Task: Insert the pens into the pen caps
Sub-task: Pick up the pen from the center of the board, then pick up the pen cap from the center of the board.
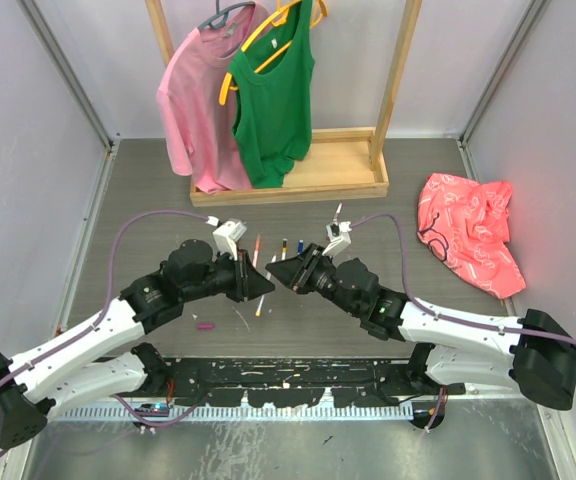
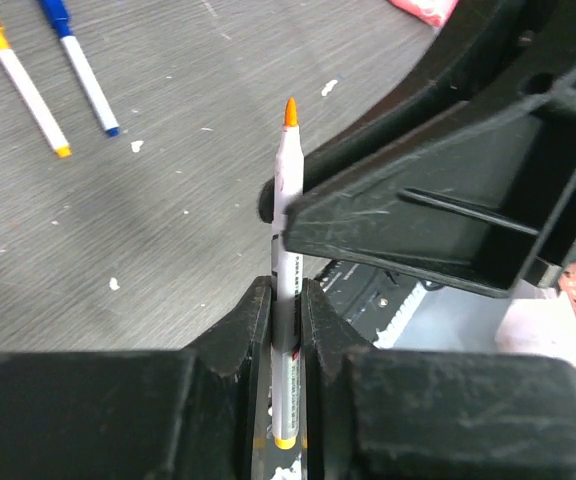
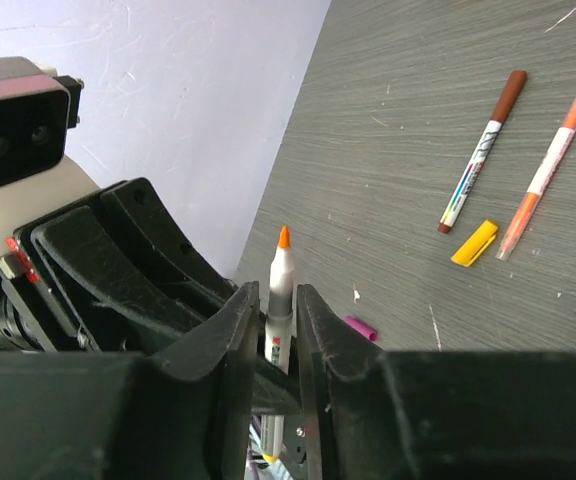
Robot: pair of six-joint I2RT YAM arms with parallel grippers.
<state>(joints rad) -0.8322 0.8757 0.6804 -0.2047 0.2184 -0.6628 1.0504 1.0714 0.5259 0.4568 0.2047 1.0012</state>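
- The left claw [image 2: 285, 288] is pinching a white-barrelled pen [image 2: 288, 185]. Both its fingers [image 2: 253, 330] press flat on the barrel, low down near the yellow-banded end.
- The pen lies crosswise to that claw, between the fingertips. Its orange tip is bare, with no cap on it, and sits above the grey table [image 2: 148, 220].
- The right claw [image 3: 276, 292] faces the left one nose to nose, and the same pen stands between its fingers [image 3: 318, 350] too.
- Those right fingers stand narrow on either side of the barrel. I cannot tell whether they press it or leave a sliver of gap.
- In the left wrist view, the right claw's black body fills the space ahead and to the right. Its edge meets the barrel just beyond the left fingertips.
- Ahead and to the left of the left claw, two more pens lie flat: a yellow-ended pen [image 2: 30, 95] and a blue-ended pen [image 2: 83, 72]. They are near each other but apart.
- Ahead and to the right of the right claw lie a brown-capped pen [image 3: 480, 160] and an orange pen [image 3: 550, 160]. A yellow cap [image 3: 474, 243] sits between their near ends.
- Closer in, just right of that claw's fingertips, a magenta cap [image 3: 361, 328] lies alone on the table.
- Farthest out, beyond both claws, a wooden rack [image 1: 298, 185] carries a pink shirt [image 1: 196, 110] and a green tank top [image 1: 273, 100]. A red cloth [image 1: 468, 230] lies off on the right claw's side.
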